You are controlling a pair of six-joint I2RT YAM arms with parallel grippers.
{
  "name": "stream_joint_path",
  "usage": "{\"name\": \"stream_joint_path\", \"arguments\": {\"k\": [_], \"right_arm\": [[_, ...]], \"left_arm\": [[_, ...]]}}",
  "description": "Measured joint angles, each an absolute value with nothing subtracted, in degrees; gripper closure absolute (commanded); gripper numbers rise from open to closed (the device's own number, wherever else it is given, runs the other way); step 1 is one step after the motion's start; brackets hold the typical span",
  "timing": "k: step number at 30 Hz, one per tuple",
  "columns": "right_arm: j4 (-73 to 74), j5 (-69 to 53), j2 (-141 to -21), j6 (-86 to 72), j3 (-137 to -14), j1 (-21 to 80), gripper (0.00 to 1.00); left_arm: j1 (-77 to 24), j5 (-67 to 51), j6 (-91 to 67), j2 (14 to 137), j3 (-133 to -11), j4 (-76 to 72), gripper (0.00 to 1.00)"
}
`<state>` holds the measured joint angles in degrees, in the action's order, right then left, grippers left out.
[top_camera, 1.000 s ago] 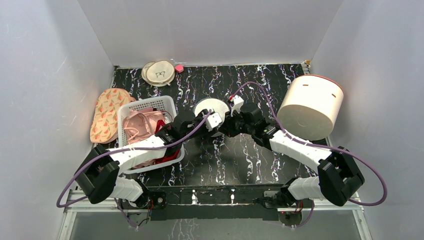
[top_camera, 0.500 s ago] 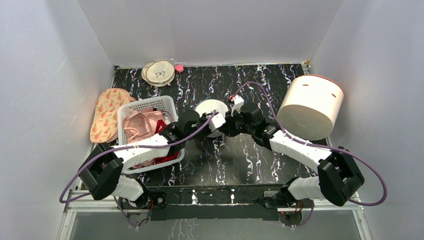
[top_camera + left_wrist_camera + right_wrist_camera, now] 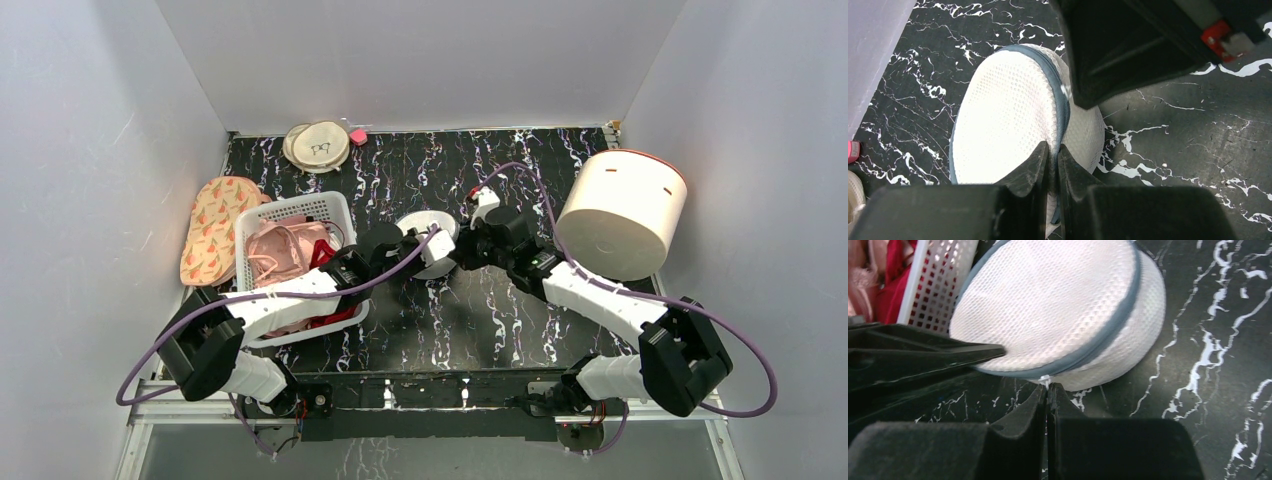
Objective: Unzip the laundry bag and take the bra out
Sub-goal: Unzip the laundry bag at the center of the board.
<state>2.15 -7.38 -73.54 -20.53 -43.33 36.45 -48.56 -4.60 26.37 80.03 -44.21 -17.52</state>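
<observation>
Jaws of L gripper (image 3: 1052, 150) are pinched nearly together on the dark zipper rim of the laundry bag (image 3: 1003, 115), w/ the rim running in btwn the fingertips. Jaws of R gripper (image 3: 1047, 387) are pressed together at the bag's opposite side, tips at a small white tab (image 3: 1045, 380) on the rim; can't tell if the tab is gripped.

Scene L to R, top view: a peach patterned flat item (image 3: 210, 228) lies at the far L. Just beside it is a white basket (image 3: 300, 207) holding a pink garment (image 3: 282, 250), w/ L arm reaching across its near side. Round beige discs (image 3: 318, 146) sit at the back. The bag, a white mesh dome, rests mid-table (image 3: 500, 325) on black marbled surface, btwn both grippers. A cream drum (image 3: 620, 215) stands far R, apart from the bag.
</observation>
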Motion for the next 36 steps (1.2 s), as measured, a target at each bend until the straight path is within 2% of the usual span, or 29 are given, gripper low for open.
{"name": "stream_joint_path", "arguments": {"k": [8, 11, 14, 15, 16, 18, 25, 36], "right_arm": [[3.1, -7.8, -73.5, -20.9, -43.3, 28.8, 1.00], [4.1, -11.0, -72.7, -19.7, -43.3, 26.8, 1.00], [4.0, -14.3, -69.2, -19.0, -42.0, 26.1, 1.00], [3.6, -15.8, -68.0, -19.0, -41.3, 26.1, 1.00], [3.4, -17.6, -67.4, -19.3, -41.1, 26.1, 1.00], [2.6, -20.6, -67.4, -20.1, -40.5, 26.5, 1.00], [0.6, -21.0, -67.5, -22.7, -39.3, 33.1, 1.00], [-1.3, -19.3, -67.9, -23.7, -39.3, 34.6, 1.00]], "left_arm": [[-48.7, -4.7, 26.5, 79.6, -44.2, -17.6, 1.00], [-48.9, -4.7, 26.5, 79.6, -44.3, -17.6, 0.83], [-48.9, -4.9, 25.5, 79.6, -45.0, -16.3, 0.59], [-48.9, -5.1, 24.4, 79.4, -45.3, -16.0, 0.55], [-48.9, -5.2, 24.3, 79.3, -45.3, -16.0, 0.44], [-48.9, -6.4, 22.1, 79.0, -45.6, -15.6, 0.39], [-49.2, -9.5, 18.8, 79.0, -46.2, -15.5, 0.43], [-49.5, -8.8, 19.0, 79.0, -46.3, -14.3, 0.67]]}}
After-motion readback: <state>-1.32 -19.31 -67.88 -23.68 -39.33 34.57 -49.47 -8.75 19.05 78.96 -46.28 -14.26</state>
